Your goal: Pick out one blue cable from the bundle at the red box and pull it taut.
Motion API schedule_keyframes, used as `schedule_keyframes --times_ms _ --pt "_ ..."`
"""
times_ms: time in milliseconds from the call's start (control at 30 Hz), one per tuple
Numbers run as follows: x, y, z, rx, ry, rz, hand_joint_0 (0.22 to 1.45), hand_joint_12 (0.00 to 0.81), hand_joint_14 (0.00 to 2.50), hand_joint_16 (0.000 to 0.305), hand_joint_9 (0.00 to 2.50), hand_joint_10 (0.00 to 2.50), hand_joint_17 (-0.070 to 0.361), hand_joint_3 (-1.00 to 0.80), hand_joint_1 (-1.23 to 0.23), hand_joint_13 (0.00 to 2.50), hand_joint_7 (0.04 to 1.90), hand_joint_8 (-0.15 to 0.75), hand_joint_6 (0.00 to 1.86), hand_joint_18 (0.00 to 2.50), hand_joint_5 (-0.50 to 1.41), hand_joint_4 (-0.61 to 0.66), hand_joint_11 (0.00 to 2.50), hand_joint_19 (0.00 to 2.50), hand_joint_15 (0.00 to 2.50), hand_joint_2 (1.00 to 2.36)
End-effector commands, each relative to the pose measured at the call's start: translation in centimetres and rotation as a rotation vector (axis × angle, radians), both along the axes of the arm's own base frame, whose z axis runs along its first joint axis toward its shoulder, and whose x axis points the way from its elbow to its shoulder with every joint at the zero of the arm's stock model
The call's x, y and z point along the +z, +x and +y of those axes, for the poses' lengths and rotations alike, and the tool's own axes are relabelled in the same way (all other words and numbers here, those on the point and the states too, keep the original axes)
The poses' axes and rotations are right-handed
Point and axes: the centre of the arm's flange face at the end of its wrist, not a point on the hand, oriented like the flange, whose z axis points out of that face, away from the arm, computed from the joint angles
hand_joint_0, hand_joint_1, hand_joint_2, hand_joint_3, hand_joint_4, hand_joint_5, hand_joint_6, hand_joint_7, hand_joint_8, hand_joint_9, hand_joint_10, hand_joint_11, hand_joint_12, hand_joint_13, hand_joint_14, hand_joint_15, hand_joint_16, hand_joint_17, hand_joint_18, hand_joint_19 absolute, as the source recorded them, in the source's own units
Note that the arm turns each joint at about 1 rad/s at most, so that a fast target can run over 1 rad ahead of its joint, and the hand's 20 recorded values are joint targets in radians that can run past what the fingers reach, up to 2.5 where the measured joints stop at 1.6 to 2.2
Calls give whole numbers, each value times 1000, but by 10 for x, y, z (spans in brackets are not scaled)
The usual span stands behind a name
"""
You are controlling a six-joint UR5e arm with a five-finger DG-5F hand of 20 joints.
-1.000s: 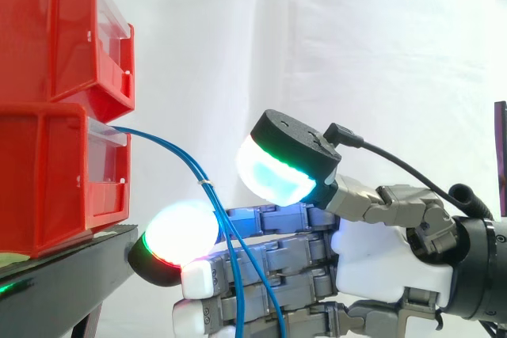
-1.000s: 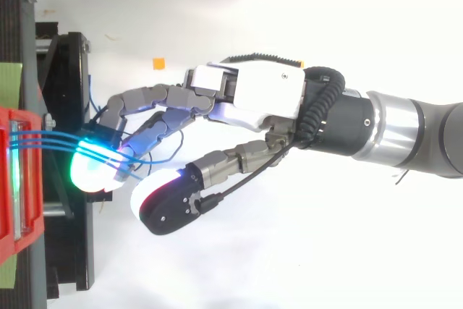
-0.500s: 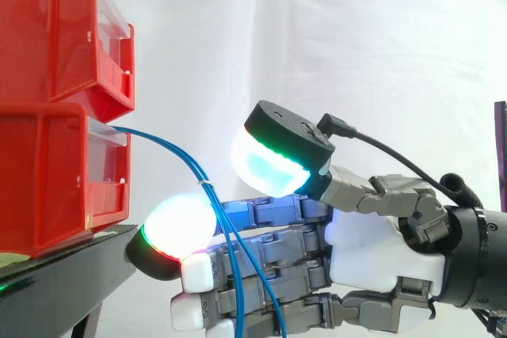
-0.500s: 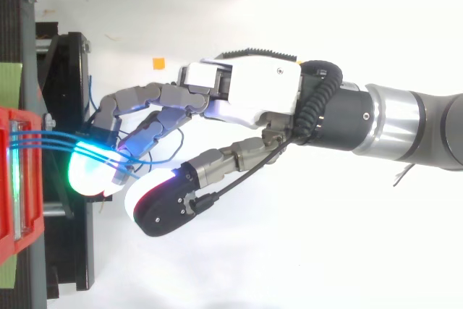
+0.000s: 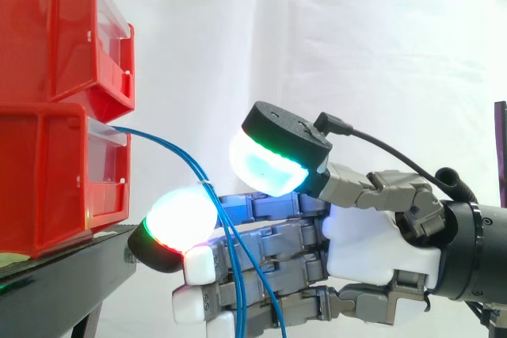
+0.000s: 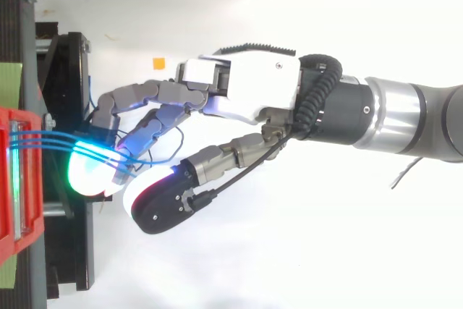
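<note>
- Left edge of the side view: the red box (image 5: 63, 172), from which the blue cables (image 5: 158, 138) droop toward lower centre.
- Centre: the strands cross the bent fingers (image 5: 269, 263), with the thumb pad raised above and apart from them.
- Right: the hand (image 5: 372, 235) is released and grips nothing. It should probably isolate one strand before the thumb closes.

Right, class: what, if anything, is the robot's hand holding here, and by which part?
Nothing is gripped. The hand's fingers are bent, its thumb raised clear; the blue cables merely cross in front of them.
</note>
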Motion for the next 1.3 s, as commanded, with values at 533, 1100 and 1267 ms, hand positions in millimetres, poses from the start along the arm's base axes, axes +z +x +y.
schedule_keyframes --times_ms 533,1100,1267 --pt "4 1 -8 41 -32 -7 634 346 15 48 821 16 107 -374 -617 755 1208 255 501 573 -116 143 496 579 391 1009" --pt "2 1 -13 22 -141 -3 591 352 15 49 818 16 109 -434 -614 750 1122 257 502 579 -135 159 495 578 388 1006" --pt "4 1 -13 18 -152 -9 584 354 15 49 811 17 110 -441 -611 744 1098 257 502 576 -138 180 492 586 387 1005"
